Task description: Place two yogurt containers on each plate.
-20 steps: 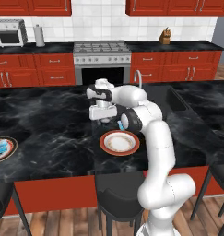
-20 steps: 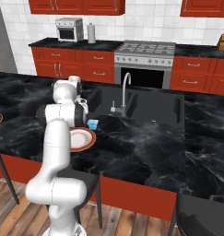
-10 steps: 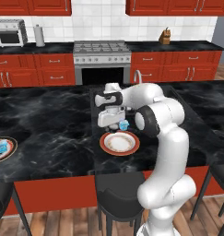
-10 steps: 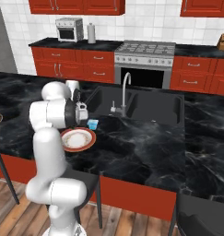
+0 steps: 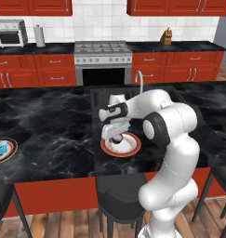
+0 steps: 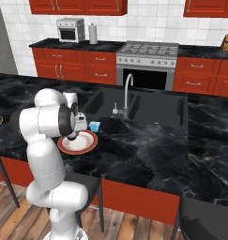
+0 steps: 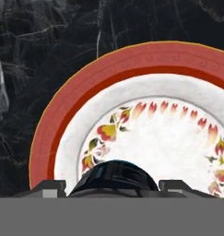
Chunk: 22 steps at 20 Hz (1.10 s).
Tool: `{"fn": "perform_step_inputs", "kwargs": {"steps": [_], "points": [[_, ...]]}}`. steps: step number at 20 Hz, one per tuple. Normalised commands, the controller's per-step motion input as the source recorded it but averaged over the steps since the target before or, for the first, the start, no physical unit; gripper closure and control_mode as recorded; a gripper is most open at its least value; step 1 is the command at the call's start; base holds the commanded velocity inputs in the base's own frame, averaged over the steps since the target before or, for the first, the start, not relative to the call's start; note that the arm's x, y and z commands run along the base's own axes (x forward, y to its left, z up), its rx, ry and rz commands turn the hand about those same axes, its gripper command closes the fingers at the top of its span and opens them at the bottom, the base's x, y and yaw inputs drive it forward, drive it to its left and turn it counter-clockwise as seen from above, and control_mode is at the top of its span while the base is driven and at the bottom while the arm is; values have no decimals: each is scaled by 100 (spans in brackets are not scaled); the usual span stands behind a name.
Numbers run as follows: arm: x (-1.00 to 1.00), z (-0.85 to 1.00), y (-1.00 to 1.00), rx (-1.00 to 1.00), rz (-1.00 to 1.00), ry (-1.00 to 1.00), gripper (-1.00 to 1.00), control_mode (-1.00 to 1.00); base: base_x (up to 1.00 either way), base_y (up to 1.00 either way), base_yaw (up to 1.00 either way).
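The gripper (image 7: 112, 186) clasps a dark round yogurt container (image 7: 114, 177) just above the near plate's (image 7: 62, 110) centre, ready for release. A blue tub (image 6: 94, 126) waits beside the sink; another plate (image 5: 6, 153) sits at the counter's left edge.

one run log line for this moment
phase: placing | gripper: shut on dark yogurt tub, above near plate | blue tub: on counter beside plate | far plate: one blue tub, one dark tub
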Motion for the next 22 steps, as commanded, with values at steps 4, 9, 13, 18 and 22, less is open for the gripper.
{"fn": "perform_step_inputs", "kwargs": {"steps": [4,9,13,18,22], "points": [[22,-4,12,0,0,0,100,-100,0,0,0],[22,-33,8,-2,0,0,100,-100,0,0,0],[0,-6,0,-1,0,0,100,-100,0,0,0],[0,0,0,0,0,0,-100,-100,0,0,0],[0,0,0,0,0,0,-100,-100,0,0,0]]}}
